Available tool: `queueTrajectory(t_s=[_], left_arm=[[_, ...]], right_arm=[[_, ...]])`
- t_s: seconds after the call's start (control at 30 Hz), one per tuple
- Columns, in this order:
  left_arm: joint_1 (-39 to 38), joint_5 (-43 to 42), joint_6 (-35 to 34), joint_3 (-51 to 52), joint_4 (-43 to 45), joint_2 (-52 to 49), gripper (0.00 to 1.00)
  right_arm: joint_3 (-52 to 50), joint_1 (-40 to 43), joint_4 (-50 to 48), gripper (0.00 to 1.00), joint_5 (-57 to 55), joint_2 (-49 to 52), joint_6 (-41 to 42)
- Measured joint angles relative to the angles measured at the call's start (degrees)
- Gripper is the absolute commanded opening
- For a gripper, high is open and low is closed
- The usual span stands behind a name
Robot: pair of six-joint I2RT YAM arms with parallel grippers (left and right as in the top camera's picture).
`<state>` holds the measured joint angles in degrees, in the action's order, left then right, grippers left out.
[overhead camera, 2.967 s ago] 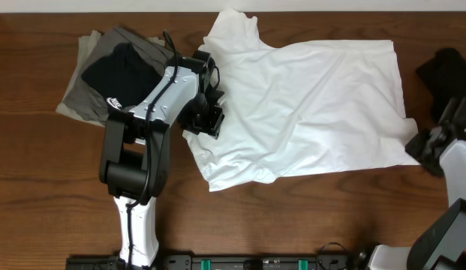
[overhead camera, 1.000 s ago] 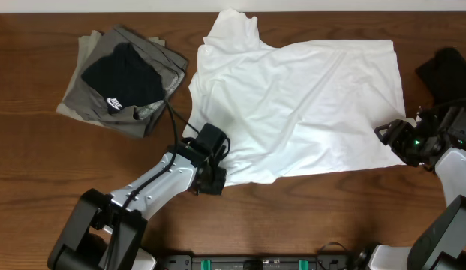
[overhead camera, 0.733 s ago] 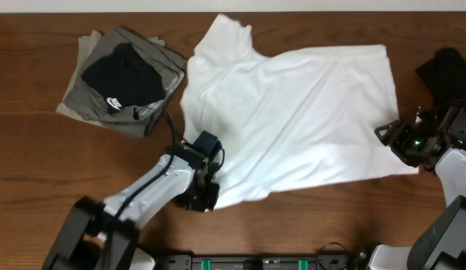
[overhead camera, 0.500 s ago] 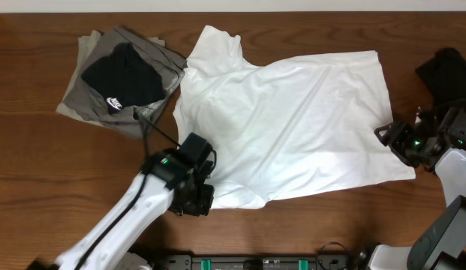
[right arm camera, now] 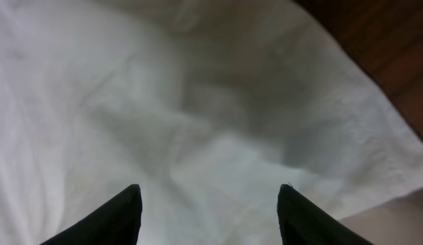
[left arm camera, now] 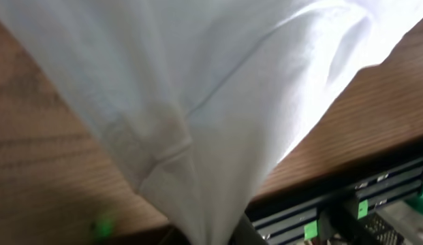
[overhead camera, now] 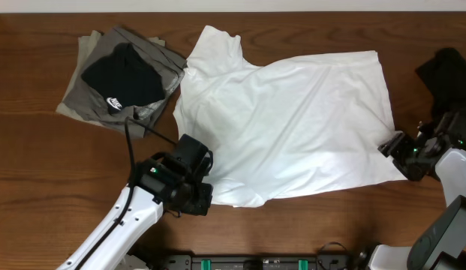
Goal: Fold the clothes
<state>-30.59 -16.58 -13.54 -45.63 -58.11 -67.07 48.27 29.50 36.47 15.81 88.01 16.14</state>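
Left of the white cloth T-shirt (overhead camera: 293, 120), the left arm (overhead camera: 116, 229) is a slim white tube with a blocky black wrist and a thin black cable (overhead camera: 128, 150). The right arm (overhead camera: 458, 169), right of it, is white with a green-lit black wrist and tapered black fingers (right arm camera: 122, 218).

Dark brown wooden table (overhead camera: 37, 165) is stretching out on either side of the left jaws, grain running across. A black rail with green tabs (left arm camera: 361, 204) is lining the table's near edge, showing just right of the left jaws. A blurred green spot of light (left arm camera: 102, 224) is glowing on the wood at their left. Bare wood is peeking in ahead-right of the right jaws.
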Motion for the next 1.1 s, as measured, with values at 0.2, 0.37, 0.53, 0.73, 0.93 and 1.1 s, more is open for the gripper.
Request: queueTrajectory(t_s=[0.2,0.37,0.53,0.73,0.93,1.1], left_arm=[[0.0,0.2,0.0,0.0,4.0,-2.0,0.13],[0.0,2.7,-0.2,0.0,15.1,-3.3,0.07],[0.0,9.0,0.1,0.0,22.9,-5.6,0.15],[0.0,13.2,0.6,0.0,24.5,-11.8,0.76],[0.0,7.5,0.7,0.0,18.1,-12.9,0.75],[0.0,4.6,0.7,0.1,20.6,-12.9,0.67]], right_arm=[[0.0,0.0,-0.2,0.62,-1.3,0.0,0.6],[0.0,0.0,-0.4,0.62,-1.5,0.0,0.9],[0.0,0.0,-0.5,0.62,-1.5,0.0,1.0],[0.0,0.0,-0.5,0.62,-1.5,0.0,1.2],[0.0,0.0,-0.6,0.62,-1.5,0.0,1.2],[0.0,0.0,-1.2,0.62,-1.5,0.0,1.3]])
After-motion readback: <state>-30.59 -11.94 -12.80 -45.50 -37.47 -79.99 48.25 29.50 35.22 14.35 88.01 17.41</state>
